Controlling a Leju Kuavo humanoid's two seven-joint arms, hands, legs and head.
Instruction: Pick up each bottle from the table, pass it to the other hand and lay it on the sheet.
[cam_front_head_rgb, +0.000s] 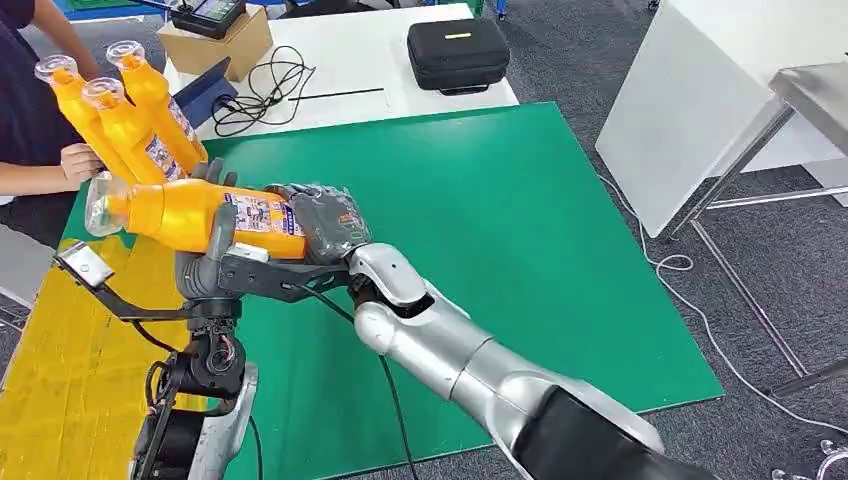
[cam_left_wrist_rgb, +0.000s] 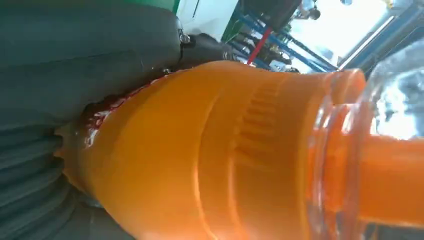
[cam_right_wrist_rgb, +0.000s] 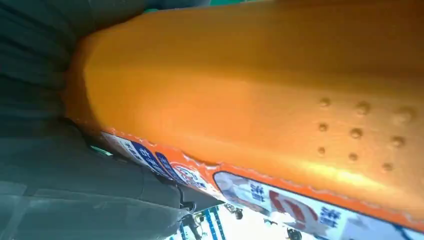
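Note:
An orange bottle (cam_front_head_rgb: 180, 212) with a clear cap and a printed label hangs on its side above the left edge of the green sheet (cam_front_head_rgb: 520, 220). Both my hands hold it. My left hand (cam_front_head_rgb: 210, 262) grips its middle from below, thumb over the front. My right hand (cam_front_head_rgb: 328, 222) wraps the base end. The left wrist view looks along the bottle's shoulder and neck (cam_left_wrist_rgb: 200, 160); the right wrist view shows its body and label (cam_right_wrist_rgb: 250, 90). Three more orange bottles (cam_front_head_rgb: 130, 115) stand at the far left, beside a person's hand (cam_front_head_rgb: 80, 160).
A yellow sheet (cam_front_head_rgb: 60, 360) lies left of the green one. Behind them, a white table carries a black case (cam_front_head_rgb: 458, 52), a cardboard box (cam_front_head_rgb: 215, 45) and cables (cam_front_head_rgb: 265, 85). A white panel (cam_front_head_rgb: 700, 110) and metal table legs stand at the right.

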